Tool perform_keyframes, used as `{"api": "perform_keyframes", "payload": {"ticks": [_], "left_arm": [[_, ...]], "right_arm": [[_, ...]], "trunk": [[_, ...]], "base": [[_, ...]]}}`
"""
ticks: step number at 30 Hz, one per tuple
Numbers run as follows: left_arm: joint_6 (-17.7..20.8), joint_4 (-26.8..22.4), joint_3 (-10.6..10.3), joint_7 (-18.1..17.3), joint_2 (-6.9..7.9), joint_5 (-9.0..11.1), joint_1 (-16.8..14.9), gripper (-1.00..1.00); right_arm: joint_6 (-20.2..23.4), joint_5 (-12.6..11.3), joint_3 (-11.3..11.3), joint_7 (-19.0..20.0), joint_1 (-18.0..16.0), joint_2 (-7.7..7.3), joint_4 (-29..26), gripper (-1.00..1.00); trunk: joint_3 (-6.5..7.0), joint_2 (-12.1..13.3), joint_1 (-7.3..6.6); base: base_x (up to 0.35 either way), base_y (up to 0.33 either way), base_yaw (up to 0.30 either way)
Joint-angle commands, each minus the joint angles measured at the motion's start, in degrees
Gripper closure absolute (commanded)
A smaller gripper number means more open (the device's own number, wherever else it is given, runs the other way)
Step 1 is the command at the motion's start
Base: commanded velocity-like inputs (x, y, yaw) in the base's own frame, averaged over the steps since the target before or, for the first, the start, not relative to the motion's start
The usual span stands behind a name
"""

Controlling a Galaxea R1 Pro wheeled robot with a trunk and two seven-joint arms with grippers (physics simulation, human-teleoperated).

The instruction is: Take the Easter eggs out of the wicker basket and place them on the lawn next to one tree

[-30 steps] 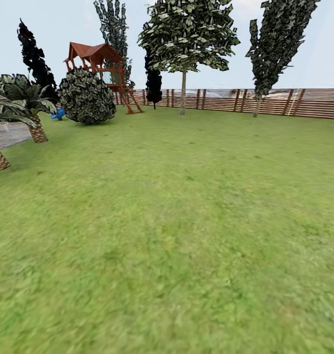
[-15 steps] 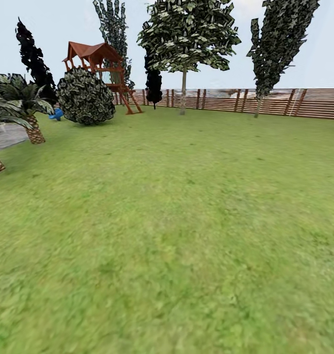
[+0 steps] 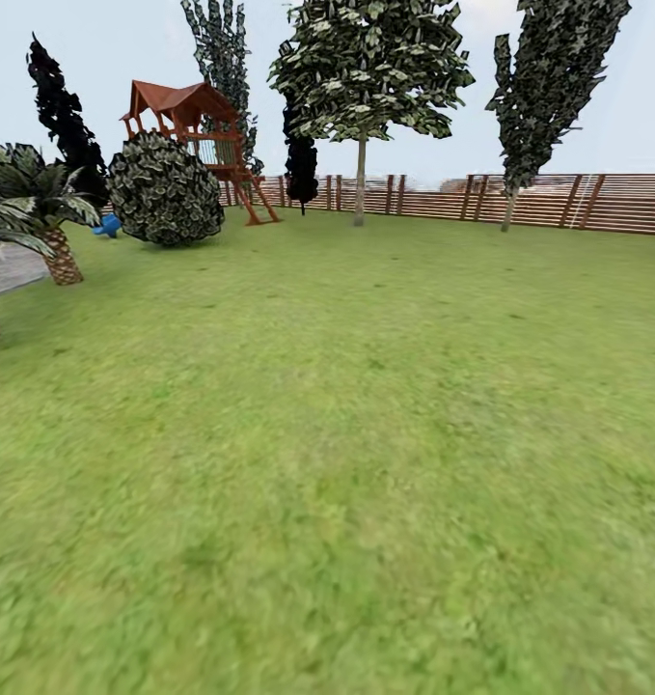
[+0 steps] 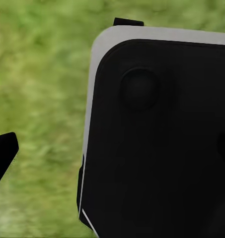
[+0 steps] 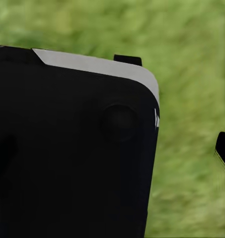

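Note:
The lawn (image 3: 366, 434) spreads wide and flat ahead of me in the head view. At its far side stands a tree (image 3: 360, 183) with a slim pale trunk and dark, white-flecked foliage. A second tree (image 3: 508, 198) of another kind rises further right by the fence. The Easter eggs and the wicker basket are out of view. In the left wrist view one black fingertip (image 4: 3, 154) pokes in beside a black, grey-rimmed robot panel (image 4: 157, 139), over grass. The right wrist view has a like fingertip (image 5: 224, 148) beside a black panel (image 5: 72, 148).
A brown slat fence (image 3: 568, 203) closes the far side. At the far left stand a red-brown playset (image 3: 197, 121), a round dark bush (image 3: 166, 190), black trees (image 3: 65, 116), a palm (image 3: 49, 208), a small blue object (image 3: 107, 226) and a grey paved patch (image 3: 4, 268).
The whole head view has shifted: the palms at the left have slid further left and partly out of frame, so the camera has moved. Nothing in the garden itself has changed.

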Motion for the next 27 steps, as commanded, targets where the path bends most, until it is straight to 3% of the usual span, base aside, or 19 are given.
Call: {"api": "perform_keyframes", "payload": {"ticks": [1,27], "left_arm": [[-0.2,0.1,0.3,0.0,-0.01,0.1,0.0,-1.00],[-0.2,0.1,0.3,0.0,-0.02,0.1,-0.1,-1.00]], "right_arm": [[-0.1,0.5,0.0,0.0,0.0,-0.01,0.0,-1.00],[-0.1,0.5,0.0,0.0,0.0,-0.01,0.0,-1.00]], "trunk": [[-0.05,0.0,0.03],[-0.05,0.0,0.03]], "base": [[0.324,0.000,0.000],[0.324,0.000,0.000]]}}
